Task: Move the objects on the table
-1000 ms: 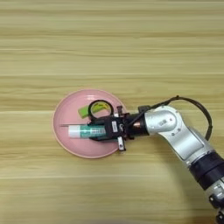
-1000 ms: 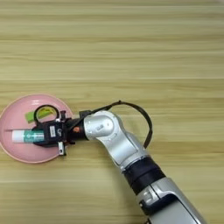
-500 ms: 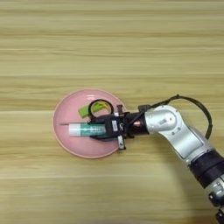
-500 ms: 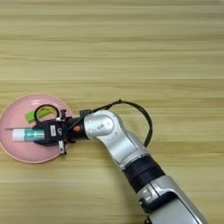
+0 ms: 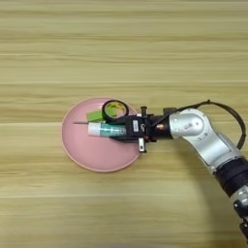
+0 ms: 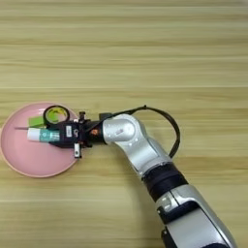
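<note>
On wood-grain table (image 5: 145,48) — pink plate (image 5: 92,152), nothing else around.

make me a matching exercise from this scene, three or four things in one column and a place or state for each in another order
Things:
1. round pink plate
2. black tape roll with yellow core
3. small green block
4. white-and-teal glue stick

Places or states:
A. held over the plate, at the tip of the black two-fingered gripper
B. at the plate's far rim, just right of the green block
C. resting on the wooden table, holding two of the other things
D. on the plate, left of the tape roll

Pairs: 1-C, 2-B, 3-D, 4-A
</note>
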